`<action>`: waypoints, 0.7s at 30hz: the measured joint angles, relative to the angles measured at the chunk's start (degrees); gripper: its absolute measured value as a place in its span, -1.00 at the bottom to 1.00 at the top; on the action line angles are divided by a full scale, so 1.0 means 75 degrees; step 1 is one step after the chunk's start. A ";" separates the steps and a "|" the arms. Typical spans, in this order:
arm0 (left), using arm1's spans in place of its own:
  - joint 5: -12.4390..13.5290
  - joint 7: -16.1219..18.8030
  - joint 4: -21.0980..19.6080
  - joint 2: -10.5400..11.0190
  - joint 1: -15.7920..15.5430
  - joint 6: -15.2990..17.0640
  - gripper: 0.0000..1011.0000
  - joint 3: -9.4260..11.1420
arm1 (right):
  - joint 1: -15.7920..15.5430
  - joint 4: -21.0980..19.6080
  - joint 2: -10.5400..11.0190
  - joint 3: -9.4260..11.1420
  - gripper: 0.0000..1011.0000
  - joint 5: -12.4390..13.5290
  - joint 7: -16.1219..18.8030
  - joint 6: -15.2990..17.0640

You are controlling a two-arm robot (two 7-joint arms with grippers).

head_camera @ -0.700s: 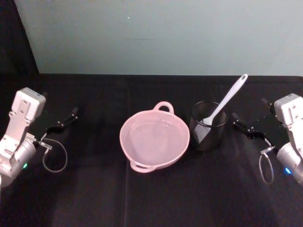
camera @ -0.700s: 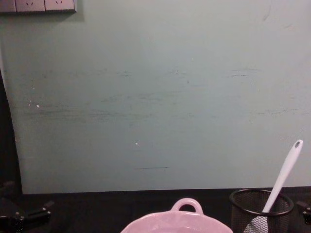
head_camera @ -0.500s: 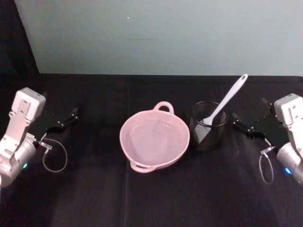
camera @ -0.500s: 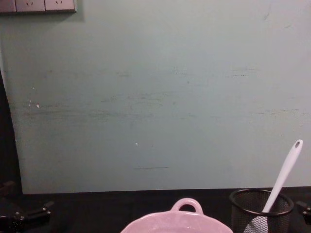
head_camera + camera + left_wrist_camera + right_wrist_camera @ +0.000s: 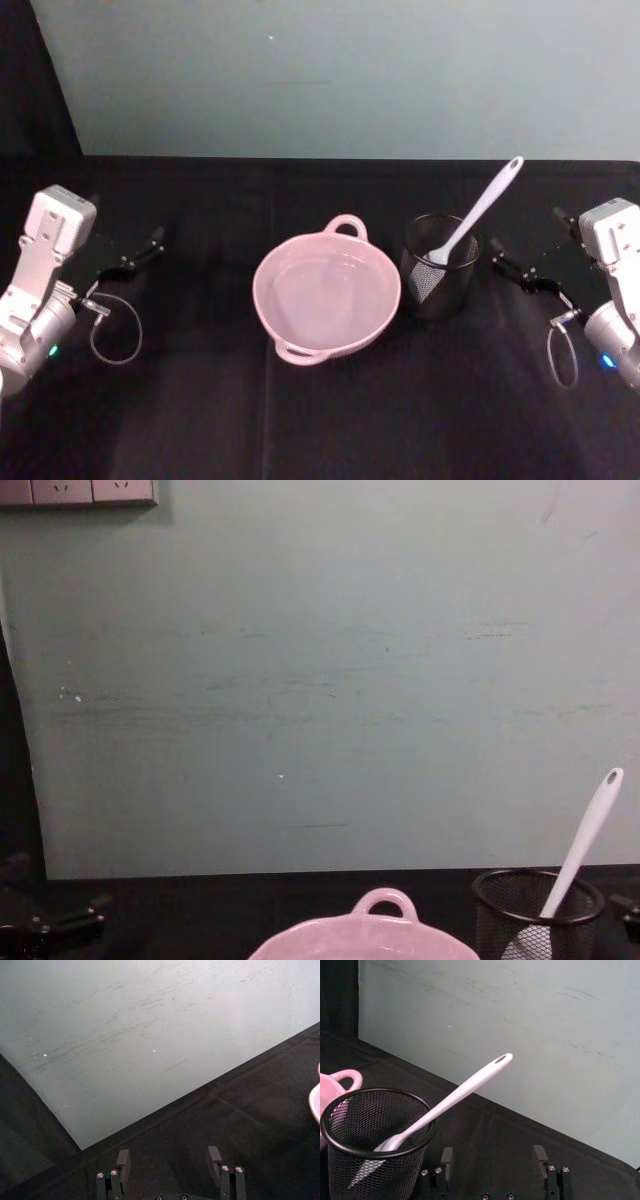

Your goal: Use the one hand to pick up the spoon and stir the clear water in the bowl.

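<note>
The spoon [image 5: 478,216] leans in the cup [image 5: 438,288], right of the bowl [image 5: 262,300]. The right hand [image 5: 524,230] is near it and the left hand [image 5: 125,222] is at the left edge, both open and empty.

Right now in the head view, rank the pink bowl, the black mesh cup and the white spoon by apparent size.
1. pink bowl: clearly the largest.
2. black mesh cup: about half the bowl's width.
3. white spoon: least area, though it looks longer than the cup looks tall.
</note>
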 joint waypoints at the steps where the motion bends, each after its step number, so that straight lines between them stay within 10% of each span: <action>1: 0.0000 0.0000 0.0000 0.0000 0.0000 0.0000 1.00 0.0000 | 0.0000 0.0000 0.0000 0.0000 0.98 0.0000 0.0000 0.0000; 21: 0.0000 0.0000 0.0000 0.0000 0.0000 0.0000 1.00 0.0000 | 0.0000 -0.0001 0.0000 0.0000 0.98 0.0000 0.0000 0.0000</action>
